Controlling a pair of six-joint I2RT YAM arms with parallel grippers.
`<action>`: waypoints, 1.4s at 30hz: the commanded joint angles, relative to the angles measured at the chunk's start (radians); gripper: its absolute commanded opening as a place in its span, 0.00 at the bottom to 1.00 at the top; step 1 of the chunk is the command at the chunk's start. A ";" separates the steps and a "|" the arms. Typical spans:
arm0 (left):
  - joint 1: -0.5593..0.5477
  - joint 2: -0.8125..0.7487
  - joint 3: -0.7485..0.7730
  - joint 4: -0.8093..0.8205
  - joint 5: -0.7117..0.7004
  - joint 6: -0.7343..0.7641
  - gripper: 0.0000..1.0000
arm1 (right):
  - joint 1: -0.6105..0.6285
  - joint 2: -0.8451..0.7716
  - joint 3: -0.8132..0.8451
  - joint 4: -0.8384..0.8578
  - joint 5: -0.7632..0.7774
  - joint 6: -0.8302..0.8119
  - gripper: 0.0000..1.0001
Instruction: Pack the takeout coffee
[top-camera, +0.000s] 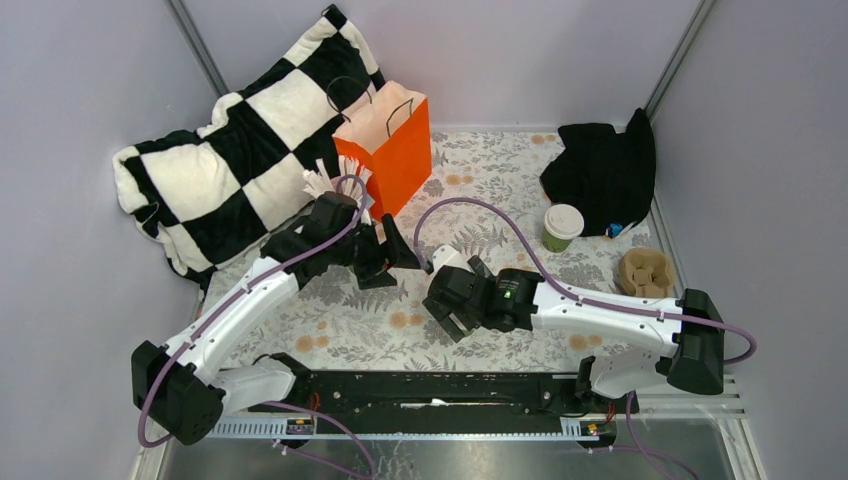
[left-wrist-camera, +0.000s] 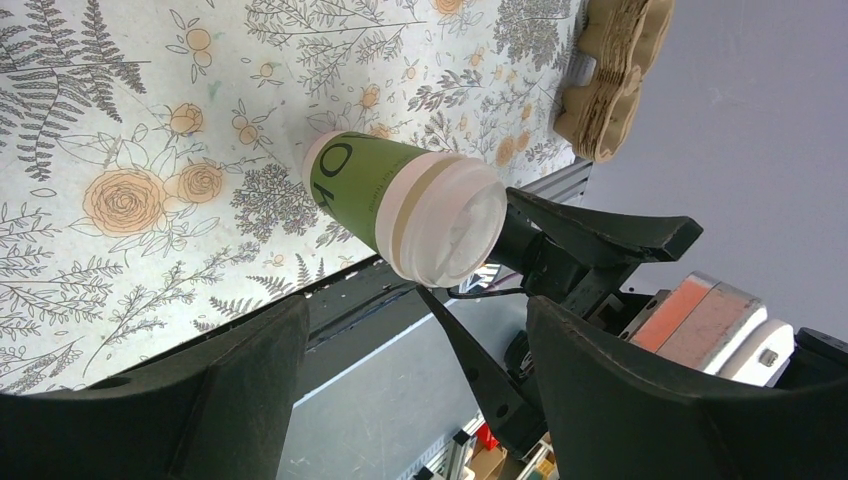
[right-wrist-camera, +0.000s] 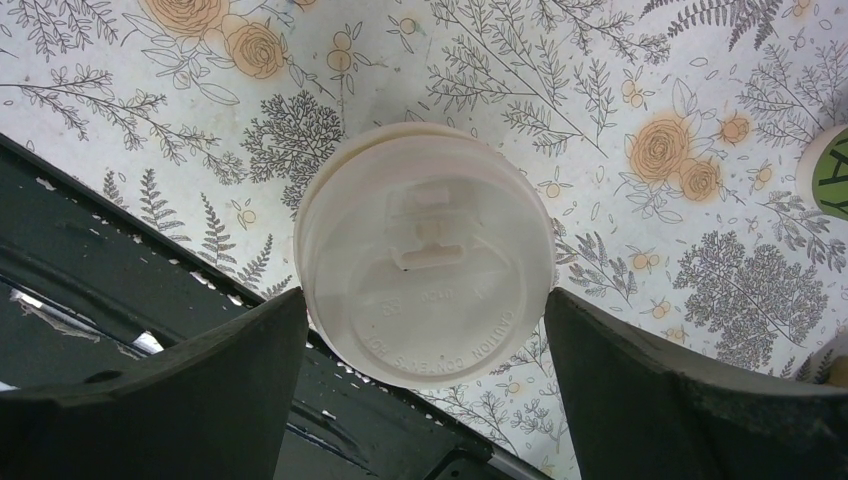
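One green coffee cup with a white lid (top-camera: 448, 258) stands on the floral table mat in the middle. My right gripper (top-camera: 452, 272) is open over it from above, one jaw on each side of the lid (right-wrist-camera: 424, 250), at or just off its rim. In the left wrist view this cup (left-wrist-camera: 380, 190) stands on the mat with the right fingers (left-wrist-camera: 600, 235) beside its lid. The second lidded cup (top-camera: 563, 226) stands upright further right and shows at the edge of the right wrist view (right-wrist-camera: 832, 170). My left gripper (top-camera: 385, 262) is open and empty just left of the first cup.
An orange paper bag (top-camera: 392, 150) stands open at the back, with white sticks (top-camera: 322, 183) beside it. A checked pillow (top-camera: 230, 150) lies at the back left and a black cloth (top-camera: 600, 165) at the back right. A brown pulp cup carrier (top-camera: 643, 272) sits at the right edge.
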 joint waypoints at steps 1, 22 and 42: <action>-0.002 0.010 0.046 0.008 0.014 0.017 0.83 | 0.006 -0.006 -0.008 0.027 0.018 0.008 0.94; -0.002 0.011 0.045 0.008 0.012 0.010 0.84 | 0.003 -0.019 -0.024 0.062 0.023 -0.009 0.95; -0.012 0.017 0.054 0.020 0.047 0.045 0.93 | 0.003 -0.051 0.114 -0.062 0.023 0.016 1.00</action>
